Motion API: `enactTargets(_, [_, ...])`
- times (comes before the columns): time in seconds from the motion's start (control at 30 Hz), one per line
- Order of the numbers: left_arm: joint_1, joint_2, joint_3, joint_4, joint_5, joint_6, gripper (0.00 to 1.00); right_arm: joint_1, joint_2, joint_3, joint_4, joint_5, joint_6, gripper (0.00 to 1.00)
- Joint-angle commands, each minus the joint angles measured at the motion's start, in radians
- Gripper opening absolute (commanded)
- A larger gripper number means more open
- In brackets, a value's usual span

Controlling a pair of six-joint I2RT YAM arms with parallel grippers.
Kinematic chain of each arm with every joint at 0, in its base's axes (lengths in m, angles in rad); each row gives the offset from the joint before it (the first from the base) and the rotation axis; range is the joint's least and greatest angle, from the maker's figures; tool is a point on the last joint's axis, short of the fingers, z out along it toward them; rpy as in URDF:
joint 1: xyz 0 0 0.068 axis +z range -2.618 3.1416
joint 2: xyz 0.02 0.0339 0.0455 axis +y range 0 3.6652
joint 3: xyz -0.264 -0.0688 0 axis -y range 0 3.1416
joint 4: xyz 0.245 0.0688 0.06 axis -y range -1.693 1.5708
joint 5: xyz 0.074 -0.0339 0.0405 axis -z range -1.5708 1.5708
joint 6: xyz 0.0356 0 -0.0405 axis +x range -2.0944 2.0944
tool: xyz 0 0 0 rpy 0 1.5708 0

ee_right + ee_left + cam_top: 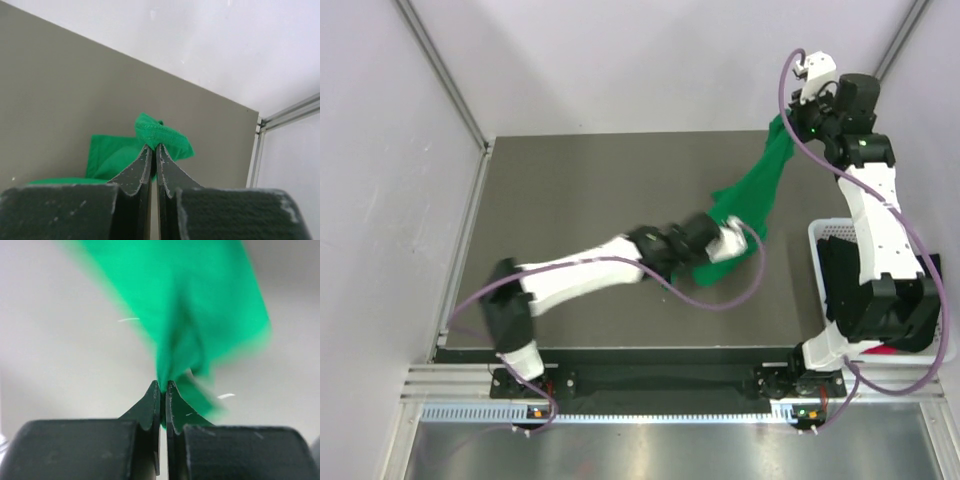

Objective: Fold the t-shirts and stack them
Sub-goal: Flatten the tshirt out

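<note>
A bright green t-shirt [752,196] hangs stretched between my two grippers above the dark table [580,210]. My right gripper [788,122] is raised at the far right and is shut on a hemmed edge of the green t-shirt [160,134]. My left gripper [730,238] is lower, near the table's middle right, and is shut on another part of the green t-shirt [190,325]. A black t-shirt [840,275] lies bunched in a white basket, and a bit of a red one [885,349] shows at its near edge.
The white basket [817,232] stands at the table's right edge, partly hidden by my right arm. Grey walls and metal frame posts [448,88] close the table on the left, back and right.
</note>
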Motion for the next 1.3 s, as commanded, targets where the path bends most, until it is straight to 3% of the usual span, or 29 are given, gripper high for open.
enactTargets(0.0, [0.180, -0.254, -0.027, 0.027, -0.036, 0.112, 0.00, -0.004, -0.145, 0.004, 0.006, -0.026, 0.015, 0.00])
enactTargets(0.07, [0.309, -0.349, -0.048, -0.019, 0.074, 0.141, 0.00, -0.002, -0.179, -0.036, -0.011, -0.060, 0.017, 0.00])
enactTargets(0.13, [0.364, -0.453, -0.095, -0.042, 0.150, 0.192, 0.00, -0.002, -0.225, -0.065, -0.023, -0.080, 0.012, 0.00])
enactTargets(0.2, [0.385, -0.518, -0.131, -0.074, 0.133, 0.270, 0.00, -0.004, -0.268, -0.117, -0.029, -0.123, 0.004, 0.00])
enactTargets(0.37, [0.460, -0.634, -0.171, -0.197, 0.228, 0.292, 0.00, 0.013, -0.341, -0.234, -0.086, -0.264, -0.013, 0.00])
enactTargets(0.47, [0.463, -0.677, -0.257, -0.249, 0.267, 0.283, 0.00, 0.053, -0.377, -0.314, -0.100, -0.267, -0.025, 0.00])
enactTargets(0.63, [0.478, -0.713, -0.465, -0.153, 0.238, 0.278, 0.00, 0.094, -0.362, -0.409, -0.103, -0.264, -0.049, 0.00])
enactTargets(0.87, [0.510, -0.667, -0.726, 0.051, 0.221, 0.342, 0.00, 0.136, -0.176, -0.454, -0.017, -0.214, -0.048, 0.00])
enactTargets(1.03, [0.595, -0.579, -0.743, 0.119, 0.290, 0.318, 0.14, 0.143, 0.008, -0.313, 0.028, -0.149, -0.023, 0.00])
enactTargets(1.17, [0.656, -0.552, -0.686, 0.124, 0.358, 0.275, 0.35, 0.148, 0.129, -0.199, 0.025, -0.143, -0.017, 0.00])
enactTargets(1.27, [0.662, -0.535, -0.645, 0.096, 0.388, 0.244, 0.43, 0.152, 0.172, -0.168, 0.032, -0.141, -0.007, 0.00])
